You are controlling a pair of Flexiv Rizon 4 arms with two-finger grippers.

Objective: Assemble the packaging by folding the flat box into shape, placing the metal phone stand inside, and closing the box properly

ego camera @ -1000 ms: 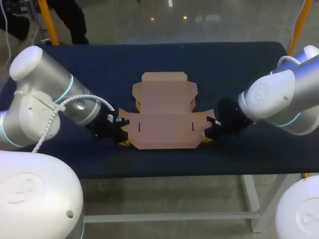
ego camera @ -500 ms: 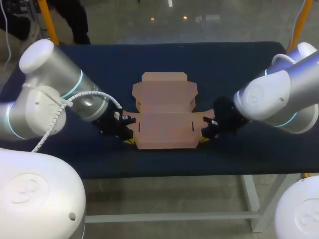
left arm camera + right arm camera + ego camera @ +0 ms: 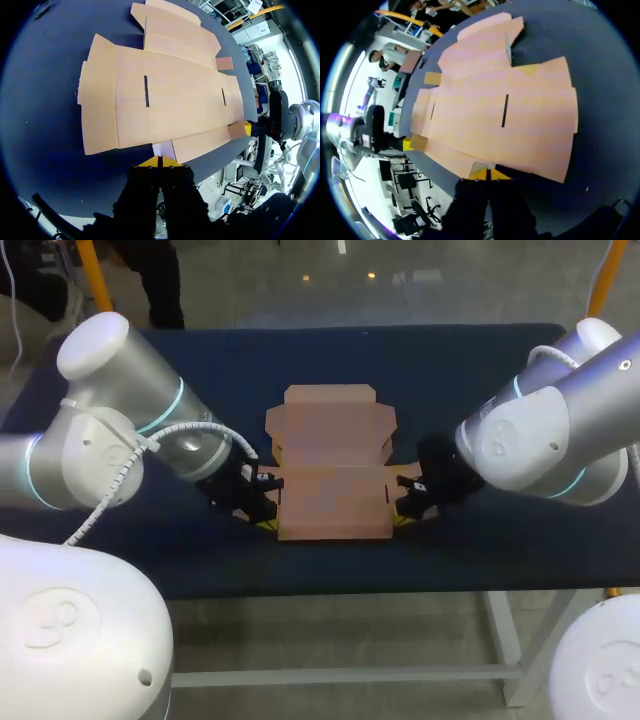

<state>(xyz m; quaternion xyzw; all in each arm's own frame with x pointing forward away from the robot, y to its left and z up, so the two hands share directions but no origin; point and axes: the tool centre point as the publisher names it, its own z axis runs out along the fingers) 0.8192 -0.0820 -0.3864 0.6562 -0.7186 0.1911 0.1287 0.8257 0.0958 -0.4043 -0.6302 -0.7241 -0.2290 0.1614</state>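
Dark blue cloth covers the table [image 3: 470,360], and the flat box [image 3: 330,465] lies at its middle, close to the near edge. At the box's near left corner sits the left gripper [image 3: 262,523], and at the near right corner the right gripper [image 3: 402,518], the two arms coming in low from either side. In each wrist view the yellow tips are pressed together with no gap, right against a small pale tab on the box's near edge; whether the tab is nipped between them cannot be told. The box is plain tan cardboard, a die-cut sheet not yet folded into shape, with crease lines across it. Its widest panel is the near one, marked by two short dark slits [image 3: 281,493], one toward each side. Beyond that panel comes a slightly narrower one with notched corners, and farthest off a still narrower tuck flap [image 3: 329,395]. The sheet's long axis runs from the near edge toward the far edge, square to the table, with the tuck flap pointing away from the robot.
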